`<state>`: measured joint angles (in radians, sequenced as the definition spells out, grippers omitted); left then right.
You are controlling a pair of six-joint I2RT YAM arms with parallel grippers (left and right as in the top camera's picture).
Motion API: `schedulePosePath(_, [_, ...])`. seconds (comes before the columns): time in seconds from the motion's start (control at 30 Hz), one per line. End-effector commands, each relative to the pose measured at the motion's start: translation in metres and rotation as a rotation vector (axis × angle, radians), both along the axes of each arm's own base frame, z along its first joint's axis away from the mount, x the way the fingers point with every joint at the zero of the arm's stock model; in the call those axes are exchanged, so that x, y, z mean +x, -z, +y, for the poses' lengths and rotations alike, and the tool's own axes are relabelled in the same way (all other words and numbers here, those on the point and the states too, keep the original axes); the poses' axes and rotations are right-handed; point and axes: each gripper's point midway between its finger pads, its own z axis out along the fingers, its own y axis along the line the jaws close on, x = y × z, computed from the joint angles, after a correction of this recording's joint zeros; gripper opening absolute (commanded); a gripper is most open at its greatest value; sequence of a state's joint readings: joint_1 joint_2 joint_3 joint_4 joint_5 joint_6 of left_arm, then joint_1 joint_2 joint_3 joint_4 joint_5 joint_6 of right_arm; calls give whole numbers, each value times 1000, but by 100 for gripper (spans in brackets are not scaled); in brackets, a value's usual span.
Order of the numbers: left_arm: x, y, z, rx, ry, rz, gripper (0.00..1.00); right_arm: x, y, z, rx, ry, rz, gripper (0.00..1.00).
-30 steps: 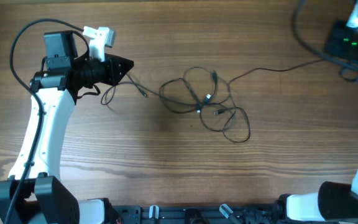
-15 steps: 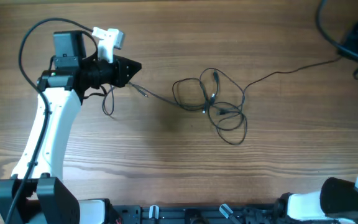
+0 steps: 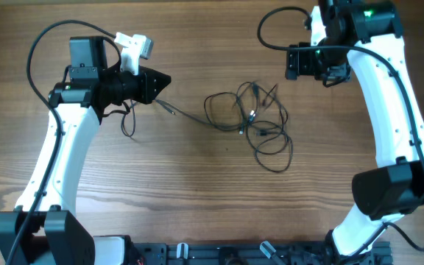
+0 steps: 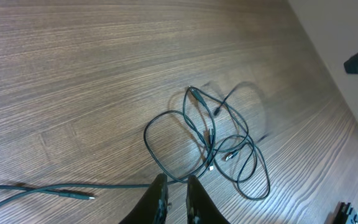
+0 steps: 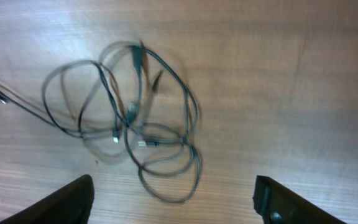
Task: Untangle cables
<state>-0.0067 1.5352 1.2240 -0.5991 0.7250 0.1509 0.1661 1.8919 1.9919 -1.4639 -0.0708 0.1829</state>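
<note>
Cables [image 3: 252, 118] are laid mid-desk [image 3: 197, 206], one strand being run leftward to the left gripper [image 3: 165, 80], with the right gripper [image 3: 291, 62] placed behind them, rightward.

Thin black cables [image 3: 250, 121] lie in a loose tangle of overlapping loops just right of the middle of the wooden counter [image 3: 197, 206], nearer its far edge. Small plug ends show inside the knot. 1 strand trails left out of the tangle, with another plug along it.
</note>
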Motion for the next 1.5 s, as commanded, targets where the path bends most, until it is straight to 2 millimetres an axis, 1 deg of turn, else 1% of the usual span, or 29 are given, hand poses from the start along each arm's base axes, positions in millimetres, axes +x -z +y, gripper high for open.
schedulePosePath(0.0, [1,-1,0,5,-5,-2,12,-9,12,-5,-41,72,67,93])
schedulePosePath(0.07, [1,0,0,5,-5,0,12,-13,16,-4,-71,96,83,95])
schedulePosePath(0.2, [1,0,0,6,-5,-1,12,-18,25,3,-157,44,67,95])
schedulePosePath(0.23, [1,0,0,6,-5,-1,12,-15,26,6,-163,22,40,95])
schedulePosePath(0.27, [1,0,0,6,-5,-1,12,-5,25,12,-162,-1,-31,95])
schedulePosePath(0.3, [1,0,0,6,-5,-2,12,10,18,20,-141,-22,-127,95])
schedulePosePath(0.37, [1,0,0,6,-5,-2,12,40,-3,28,-103,-13,-296,99])
schedulePosePath(0.4, [1,0,0,6,-5,-1,12,66,-22,35,-77,-25,-429,100])
schedulePosePath(0.43, [1,0,1,9,-7,-1,13,80,-34,37,-85,-49,-507,100])
schedulePosePath(0.47, [1,0,1,9,-7,2,13,86,-38,33,-118,-53,-537,100])
schedulePosePath(0.53, [0,1,1,9,-7,6,13,88,-40,20,-206,-58,-549,100])
schedulePosePath(0.63, [2,-1,1,11,-5,-9,13,76,-36,-3,-307,-25,-498,100])
schedulePosePath(0.7, [4,-2,1,11,-5,-19,13,72,-38,-9,-331,-37,-490,100])
schedulePosePath(0.77, [5,0,4,26,-17,-15,13,63,-38,-14,-338,-39,-461,100])
schedulePosePath(0.83, [6,4,8,53,-38,-11,13,51,-34,-19,-347,-35,-413,100])
schedulePosePath(0.87, [7,6,11,70,-50,-10,13,44,-33,-26,-366,-28,-397,100])
schedulePosePath(0.93, [7,7,13,94,-39,-24,13,32,-41,-38,-382,-3,-413,100])
schedulePosePath(1.0, [6,8,13,110,-18,-38,14,5,-55,-54,-372,30,-454,100])
schedulePosePath(1.07, [7,8,13,117,-9,-52,14,-19,-60,-59,-335,36,-479,100])
schedulePosePath(1.1, [8,6,13,117,-10,-59,14,-35,-58,-59,-308,28,-478,100])
schedulePosePath(1.13, [9,5,12,116,-10,-67,14,-56,-52,-60,-292,31,-463,100])
schedulePosePath(1.17, [10,5,12,116,-10,-72,14,-73,-43,-61,-276,34,-439,100])
schedulePosePath(1.23, [10,5,13,116,-10,-71,14,-100,-24,-61,-246,51,-376,100])
schedulePosePath(1.27, [9,6,13,116,-10,-66,14,-110,-16,-57,-214,42,-360,100])
schedulePosePath(1.3, [8,6,12,116,-9,-62,14,-115,-12,-57,-205,41,-357,100])
schedulePosePath(1.4, [6,8,12,116,-9,-50,14,-131,-11,-58,-185,62,-352,100])
schedulePosePath(1.47, [7,7,13,117,-9,-54,14,-140,-7,-56,-162,77,-316,100])
